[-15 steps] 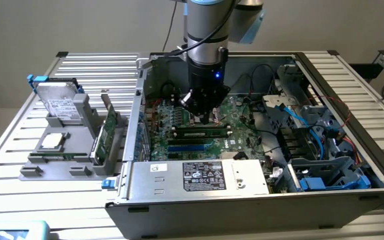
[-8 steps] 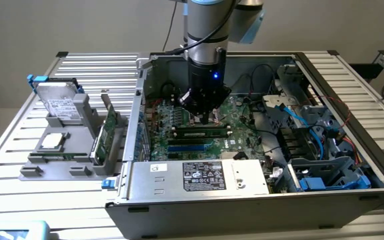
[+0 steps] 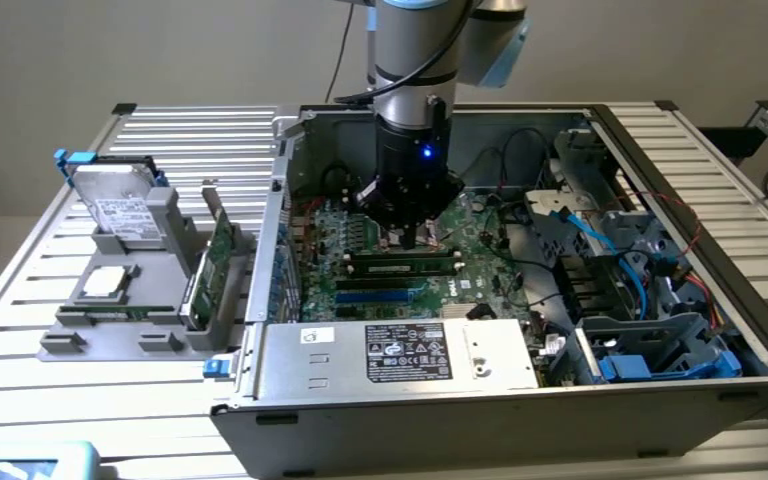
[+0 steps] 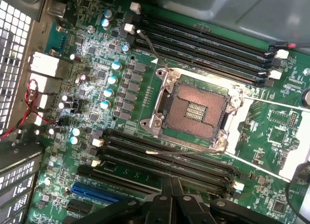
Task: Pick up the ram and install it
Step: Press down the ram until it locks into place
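Now one closed, empty gripper [image 3: 411, 243] above one seated ram [image 3: 403, 266].

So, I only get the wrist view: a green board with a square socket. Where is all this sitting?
Observer: Inside an open computer case lying on a slatted metal table.
Operator: Is the memory stick anywhere?
Observer: A green stick lies along a slot just under the shut jaws. I cannot tell whether it is pushed fully in.
Operator: Anything outside the case?
Observer: A grey rack on the exterior view's left holds a hard drive and an upright green card.
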{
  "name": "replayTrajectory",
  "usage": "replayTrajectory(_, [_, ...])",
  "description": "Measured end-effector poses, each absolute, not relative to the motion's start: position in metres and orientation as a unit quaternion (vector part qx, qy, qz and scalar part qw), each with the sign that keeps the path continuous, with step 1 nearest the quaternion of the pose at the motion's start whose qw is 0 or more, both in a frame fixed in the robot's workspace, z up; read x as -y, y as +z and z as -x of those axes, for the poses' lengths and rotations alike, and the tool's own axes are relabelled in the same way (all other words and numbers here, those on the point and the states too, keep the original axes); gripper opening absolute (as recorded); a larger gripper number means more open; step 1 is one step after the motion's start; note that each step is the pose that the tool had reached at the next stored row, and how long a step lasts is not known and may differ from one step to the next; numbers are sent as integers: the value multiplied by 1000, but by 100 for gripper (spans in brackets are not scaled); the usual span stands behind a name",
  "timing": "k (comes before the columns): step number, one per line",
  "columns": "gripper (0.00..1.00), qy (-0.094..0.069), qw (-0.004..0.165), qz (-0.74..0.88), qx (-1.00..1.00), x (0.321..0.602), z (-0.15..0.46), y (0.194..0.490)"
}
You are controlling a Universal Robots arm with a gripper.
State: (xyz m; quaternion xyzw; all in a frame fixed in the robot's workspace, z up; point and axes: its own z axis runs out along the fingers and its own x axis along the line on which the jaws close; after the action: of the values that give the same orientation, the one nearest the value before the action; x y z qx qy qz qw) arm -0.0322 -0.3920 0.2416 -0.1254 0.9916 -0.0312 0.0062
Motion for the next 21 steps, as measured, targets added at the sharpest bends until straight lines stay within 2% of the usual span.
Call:
replayTrajectory(11, [11,-33,4,55,-998,392,32,242])
replayTrajectory(21, [11,-45,2,15,-999,392,32,242])
